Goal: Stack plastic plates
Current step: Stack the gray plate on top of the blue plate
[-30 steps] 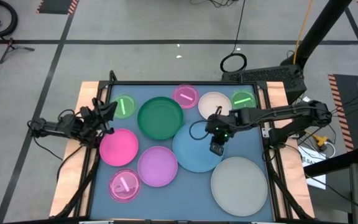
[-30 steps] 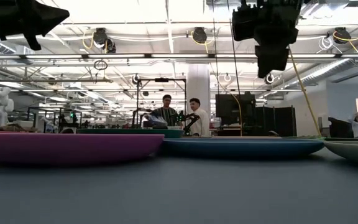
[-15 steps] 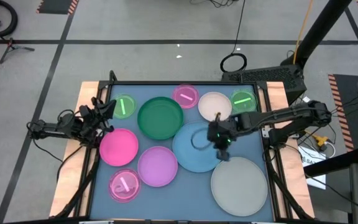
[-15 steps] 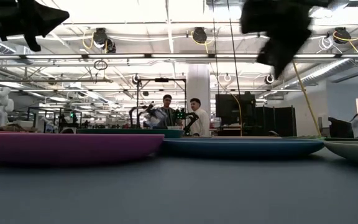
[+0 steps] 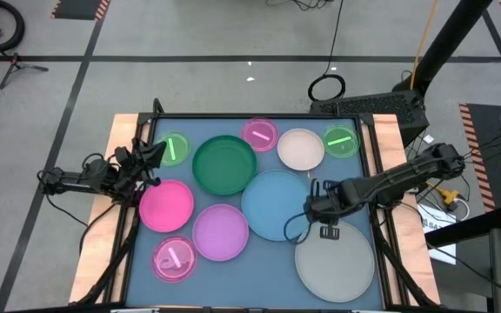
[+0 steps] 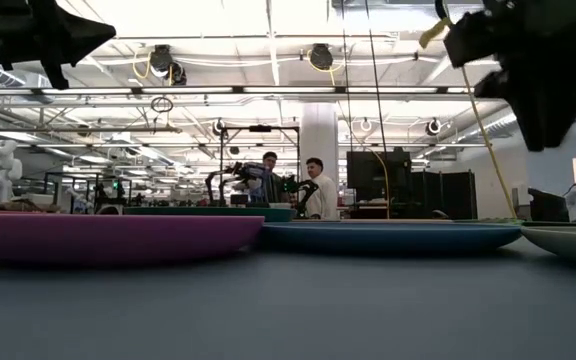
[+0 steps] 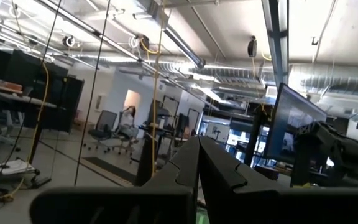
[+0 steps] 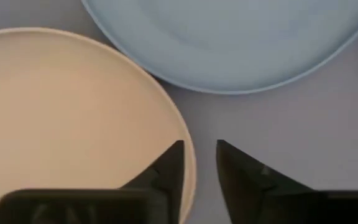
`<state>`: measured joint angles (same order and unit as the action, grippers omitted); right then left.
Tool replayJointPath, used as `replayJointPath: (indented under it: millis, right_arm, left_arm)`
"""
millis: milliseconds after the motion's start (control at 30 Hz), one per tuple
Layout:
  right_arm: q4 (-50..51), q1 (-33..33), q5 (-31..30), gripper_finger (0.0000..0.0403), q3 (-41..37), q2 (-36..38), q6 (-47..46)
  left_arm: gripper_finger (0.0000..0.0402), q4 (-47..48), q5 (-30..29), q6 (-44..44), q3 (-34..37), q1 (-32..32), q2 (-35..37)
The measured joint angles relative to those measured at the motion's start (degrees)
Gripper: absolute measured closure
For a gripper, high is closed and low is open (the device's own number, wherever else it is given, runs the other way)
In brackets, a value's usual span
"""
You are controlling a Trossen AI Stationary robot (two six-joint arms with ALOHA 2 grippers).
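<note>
Right gripper (image 5: 323,230), lower right of the high view, hangs over the white-grey plate (image 5: 335,259) rim w/ fingers slightly apart, holding nothing. Blue plate (image 5: 276,204) just beside it. Left gripper (image 5: 150,157) waits mid-left, fingers together.

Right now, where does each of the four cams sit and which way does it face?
High: overhead, straight down on table; both arms, right gripper between blue plate and grey plate.
Low: tabletop height, facing the room; pink plate, arms overhead.
Left wrist: left gripper aimed at the room, fingers together.
Right wrist: looking down, fingers slightly apart at grey plate's rim.
Shared: high and right wrist both show blue and grey plates.
</note>
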<state>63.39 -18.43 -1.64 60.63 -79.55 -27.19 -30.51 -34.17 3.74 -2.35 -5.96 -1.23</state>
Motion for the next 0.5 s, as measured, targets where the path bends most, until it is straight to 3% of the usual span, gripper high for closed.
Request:
replayJointPath:
  millis: [200, 500]
  right_arm:
    - [-5.6, -2.9, 1.7, 0.0254, -8.1, 0.0, -1.3]
    - [-10.6, -3.4, 1.7, 0.0248, -16.2, 0.0, -3.6]
  left_arm:
    - [0.0385, 0.4, 0.0, -0.2, 0.0, 0.0, 0.0]
    - [0.0385, 0.4, 0.0, -0.2, 0.0, 0.0, 0.0]
